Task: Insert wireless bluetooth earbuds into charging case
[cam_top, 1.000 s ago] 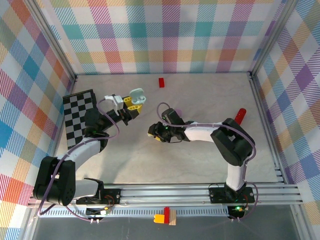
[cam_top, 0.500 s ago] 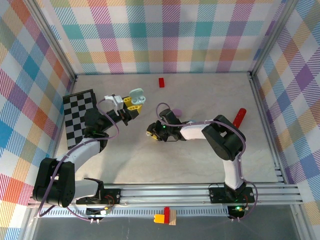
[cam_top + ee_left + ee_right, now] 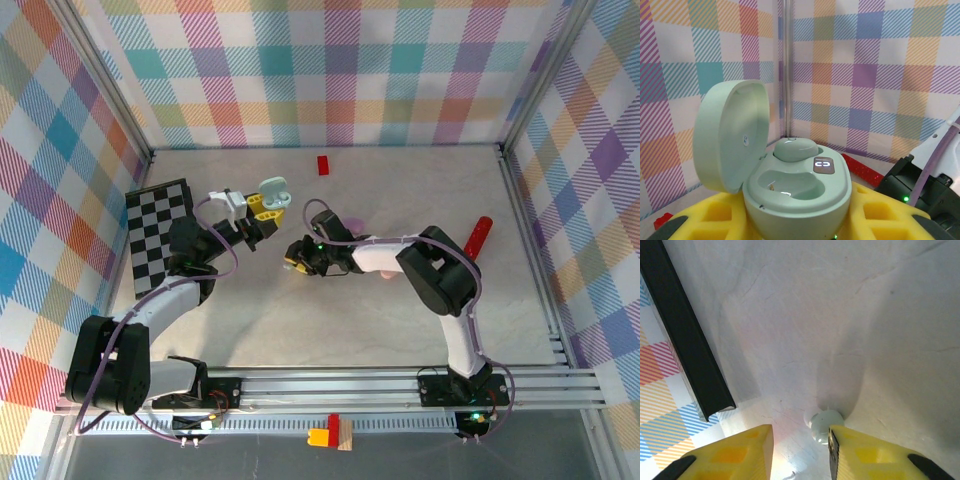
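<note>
right hand [image 3: 800, 430] part-open, pale mint earbud [image 3: 824, 424] just beside it

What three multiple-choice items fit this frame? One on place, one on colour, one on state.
1. Where is the charging case?
A) between the fingers of the left gripper
B) on the checkerboard mat
C) beside the red block

2. What colour is the case?
A) pink
B) pale mint
C) lilac

3. What state is the case in?
A) closed
B) lid open, one earbud seated, the other slot empty
C) open, both slots empty

Answers:
1 A: the left wrist view shows the case sitting between yellow fingers.
2 B: body and lid are both pale mint green.
3 B: the lid stands swung back, a mint bud fills the far slot, and the near slot is bare.
</note>
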